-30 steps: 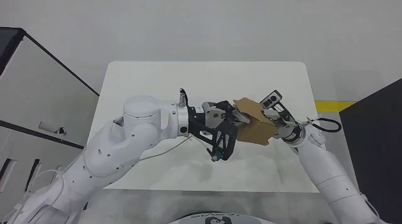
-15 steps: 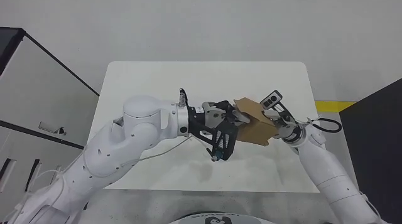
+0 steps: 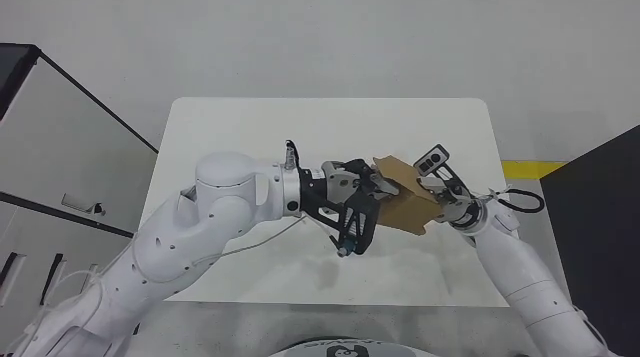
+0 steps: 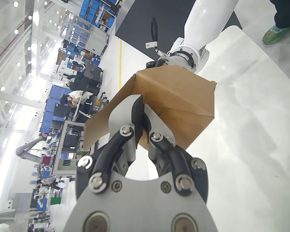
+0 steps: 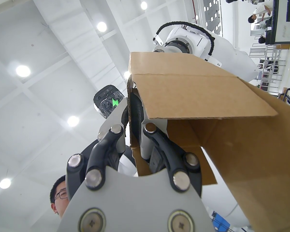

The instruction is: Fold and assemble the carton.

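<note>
Above the white counter (image 3: 250, 137) the carton (image 3: 405, 205) hangs lengthwise between both arms, open end facing the right pincer (image 5: 133, 112). That one clamps a cardboard edge; the left pincer (image 4: 141, 112) is shut at the flaps, holding nothing.

Right hand (image 5: 134, 107) pinches wall edge of brown carton (image 5: 232, 146), one finger each side. Flap (image 5: 198, 95) folded across open end. Other arm (image 5: 195, 42) behind carton's far edge.
</note>
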Robot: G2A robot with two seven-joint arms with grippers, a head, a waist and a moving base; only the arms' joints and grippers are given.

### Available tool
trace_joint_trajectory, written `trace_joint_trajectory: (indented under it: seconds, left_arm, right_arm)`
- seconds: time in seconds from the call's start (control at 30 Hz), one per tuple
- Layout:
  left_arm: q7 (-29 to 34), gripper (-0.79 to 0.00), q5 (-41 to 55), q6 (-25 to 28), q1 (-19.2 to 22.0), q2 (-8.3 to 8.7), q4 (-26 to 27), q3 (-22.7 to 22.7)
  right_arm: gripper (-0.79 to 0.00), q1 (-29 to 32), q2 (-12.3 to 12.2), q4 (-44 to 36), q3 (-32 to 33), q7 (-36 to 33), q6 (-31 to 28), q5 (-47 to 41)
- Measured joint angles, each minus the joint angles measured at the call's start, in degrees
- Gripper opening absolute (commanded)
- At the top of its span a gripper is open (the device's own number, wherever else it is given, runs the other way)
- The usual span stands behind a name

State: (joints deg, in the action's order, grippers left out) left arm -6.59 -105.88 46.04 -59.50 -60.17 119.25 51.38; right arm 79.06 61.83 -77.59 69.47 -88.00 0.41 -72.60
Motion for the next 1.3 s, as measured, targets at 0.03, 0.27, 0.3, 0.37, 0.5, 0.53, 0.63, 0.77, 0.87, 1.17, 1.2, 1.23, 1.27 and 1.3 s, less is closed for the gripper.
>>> trace_joint_trajectory:
  seconds: [0.03, 0.27, 0.3, 0.37, 0.5, 0.53, 0.63, 0.77, 0.87, 1.17, 1.2, 1.23, 1.27, 1.3]
  left_arm:
    - [0.0, -0.785, 0.01, 0.1, -0.13, 0.03, 0.13, 0.1]
    - [-0.05, -0.785, -0.17, 0.21, -0.48, -0.08, 0.22, -0.68]
    - [-0.05, -0.785, -0.16, 0.23, -0.44, -0.11, 0.19, -0.75]
    - [-0.02, -0.785, -0.11, 0.26, -0.36, -0.15, 0.12, -0.84]
    - [0.43, -0.785, 0.21, 0.04, -0.46, -0.12, 0.3, -0.13]
    - [0.58, -0.785, 0.3, 0.05, -0.6, -0.07, 0.47, 0.25]
    - [0.81, -0.785, 0.35, 0.27, -1.01, 0.1, 0.99, 1.08]
    - [0.88, -0.785, 0.05, 0.45, -1.54, 0.21, 1.43, 1.34]
    - [0.69, -0.785, -0.26, 0.5, -1.78, 0.15, 1.42, 0.65]
    - [0.42, -0.785, -0.68, 0.4, -1.5, -0.03, 1.21, -0.13]
    - [0.45, -0.785, -0.68, 0.4, -1.55, -0.01, 1.29, -0.01]
    - [0.52, -0.785, -0.67, 0.37, -1.65, 0.02, 1.44, 0.22]
    - [0.58, -0.785, -0.65, 0.32, -1.74, 0.06, 1.59, 0.44]
    - [0.6, -0.785, -0.59, 0.27, -1.86, 0.1, 1.75, 0.68]
  right_arm:
    - [-0.785, -0.01, -0.04, -0.05, 0.0, 0.0, 0.01, 0.0]
    - [-0.785, 0.03, -0.18, -0.71, -0.4, 0.0, 0.08, 0.08]
    - [-0.785, 0.04, -0.19, -0.73, -0.44, 0.0, 0.04, 0.06]
    - [-0.785, 0.06, -0.22, -0.81, -0.54, 0.0, 0.02, -0.03]
    - [-0.785, 0.18, -0.28, -0.64, -0.54, 0.0, -0.33, -0.34]
    - [-0.785, 0.21, -0.31, -0.57, -0.51, 0.0, -0.43, -0.39]
    - [-0.785, 0.26, -0.37, -0.46, -0.44, 0.0, -0.6, -0.48]
    - [-0.785, 0.31, -0.4, -0.57, -0.58, 0.0, -0.73, -0.54]
    - [-0.785, 0.39, -0.39, -0.95, -0.87, 0.0, -0.92, -0.35]
    - [-0.785, 0.65, -0.46, -1.43, -1.05, 0.0, -1.19, -0.37]
    - [-0.785, 0.68, -0.47, -1.43, -1.01, 0.0, -1.22, -0.35]
    - [-0.785, 0.72, -0.49, -1.43, -0.95, 0.0, -1.25, -0.35]
    - [-0.785, 0.76, -0.51, -1.42, -0.89, 0.0, -1.27, -0.38]
    - [-0.785, 0.79, -0.52, -1.41, -0.84, 0.0, -1.29, -0.42]
